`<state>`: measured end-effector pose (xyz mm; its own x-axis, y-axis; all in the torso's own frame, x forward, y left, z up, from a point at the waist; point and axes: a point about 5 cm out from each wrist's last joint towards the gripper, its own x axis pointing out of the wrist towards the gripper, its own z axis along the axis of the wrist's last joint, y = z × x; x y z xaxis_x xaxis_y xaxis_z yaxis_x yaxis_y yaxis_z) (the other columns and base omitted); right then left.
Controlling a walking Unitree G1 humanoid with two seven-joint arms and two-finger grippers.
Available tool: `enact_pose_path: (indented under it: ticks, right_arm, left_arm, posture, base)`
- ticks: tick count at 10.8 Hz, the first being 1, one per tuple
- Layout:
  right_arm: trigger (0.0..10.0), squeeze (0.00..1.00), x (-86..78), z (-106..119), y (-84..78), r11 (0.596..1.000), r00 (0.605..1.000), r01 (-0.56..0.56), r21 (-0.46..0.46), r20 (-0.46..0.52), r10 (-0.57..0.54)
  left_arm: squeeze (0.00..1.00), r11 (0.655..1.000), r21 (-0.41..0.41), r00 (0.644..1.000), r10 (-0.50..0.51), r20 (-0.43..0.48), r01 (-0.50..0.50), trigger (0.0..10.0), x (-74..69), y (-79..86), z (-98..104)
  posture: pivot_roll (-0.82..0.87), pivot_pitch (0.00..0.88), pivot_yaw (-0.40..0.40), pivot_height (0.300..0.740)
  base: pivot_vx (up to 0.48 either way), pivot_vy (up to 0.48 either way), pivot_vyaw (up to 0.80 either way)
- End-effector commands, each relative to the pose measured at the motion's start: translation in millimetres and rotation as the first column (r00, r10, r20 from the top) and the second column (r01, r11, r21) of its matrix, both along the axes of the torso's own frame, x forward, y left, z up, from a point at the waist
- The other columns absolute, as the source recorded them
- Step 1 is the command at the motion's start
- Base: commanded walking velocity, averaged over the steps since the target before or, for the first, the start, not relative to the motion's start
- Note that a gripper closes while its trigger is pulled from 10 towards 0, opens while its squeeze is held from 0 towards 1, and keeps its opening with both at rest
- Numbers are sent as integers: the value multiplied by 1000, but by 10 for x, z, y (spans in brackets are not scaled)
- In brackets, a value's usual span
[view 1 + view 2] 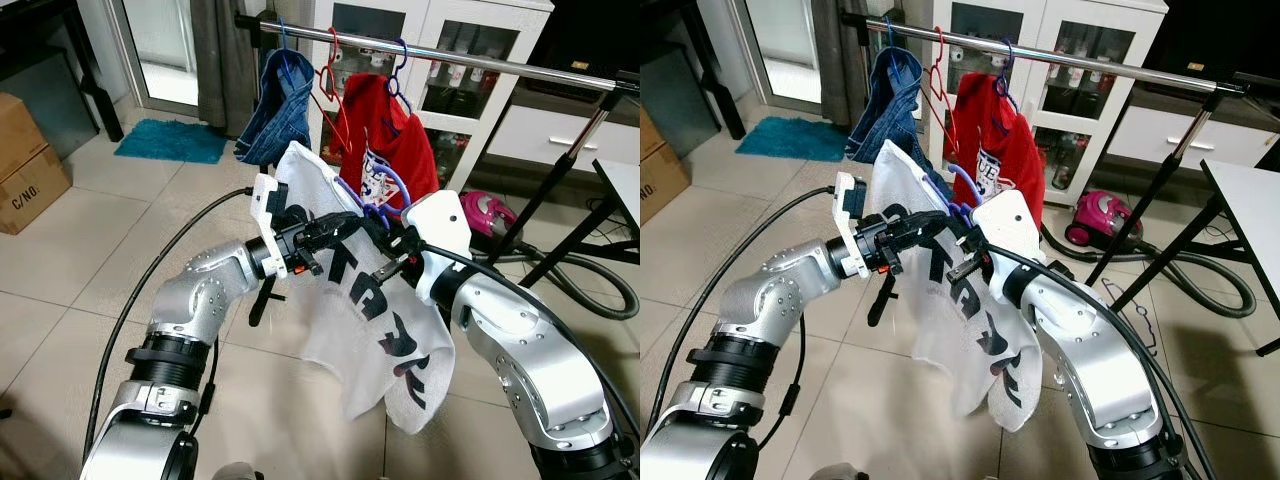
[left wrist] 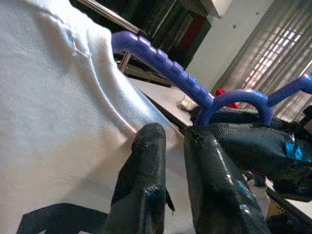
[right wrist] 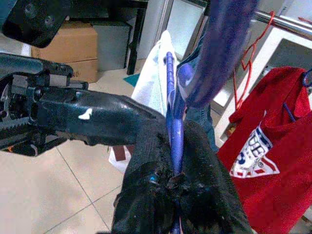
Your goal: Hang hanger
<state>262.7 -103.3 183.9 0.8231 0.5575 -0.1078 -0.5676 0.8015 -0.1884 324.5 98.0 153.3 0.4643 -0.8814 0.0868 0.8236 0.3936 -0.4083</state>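
Done: your right gripper (image 3: pixel 175 187) clamps the purple hanger (image 2: pixel 161 63) carrying the white shirt (image 1: pixel 400 350)
Left gripper (image 2: pixel 175 141): open and empty, in front of the shirt
Left: hook it on the rail (image 1: pixel 480 62) at 12 o'clock

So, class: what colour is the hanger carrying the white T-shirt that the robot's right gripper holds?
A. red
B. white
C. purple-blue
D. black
C: the hanger in the white T-shirt is purple-blue, clamped by the right gripper with the left gripper beside it.
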Motion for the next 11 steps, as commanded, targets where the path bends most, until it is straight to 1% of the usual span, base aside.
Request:
enact_pose_path:
  ticks: [1,2,3,4,5,6,8,11]
  right_arm:
    - [10000,0,25,76,2,1000,999,-6,1,39,6]
    - [10000,0,28,81,-1,1000,999,-6,0,40,6]
    - [10000,0,27,84,-1,1000,999,-7,0,41,7]
    - [10000,0,22,81,3,1000,999,-9,-2,40,9]
    - [10000,0,20,81,3,1000,999,-11,-3,40,11]
    - [10000,0,22,83,2,1000,999,-12,-3,40,12]
    - [10000,0,31,93,5,1000,999,-14,-3,43,14]
    - [10000,0,34,92,7,1000,999,-16,-8,41,16]
  left_arm:
    - [1000,1000,-3,1000,13,-4,-13,10000,17,5,12]
    - [1000,1000,7,1000,26,-11,-26,10000,28,3,9]
    - [1000,997,34,997,74,-18,-73,10000,70,15,-16]
    - [1000,988,61,989,145,-27,-143,10000,135,36,-31]
    - [1000,983,67,985,171,-22,-169,10000,169,38,-15]
    - [0,981,66,983,185,-15,-183,10000,191,32,2]
    - [0,988,41,988,152,6,-152,10000,212,-35,55]
    - [0,998,29,998,64,20,-64,10000,140,-131,64]
  posture:
    - [-9,0,-41,740]
    - [-11,0,-39,740]
    - [-14,0,-37,740]
    - [-16,0,-36,740]
    - [-17,0,-36,740]
    - [-18,0,-35,740]
    - [-19,0,-38,740]
    - [-21,0,-37,740]
  base:
    - [0,0,0]
    - [0,0,0]
    - [0,0,0]
    - [0,0,0]
    - [0,0,0]
    - [0,0,0]
    - [0,0,0]
    - [0,0,0]
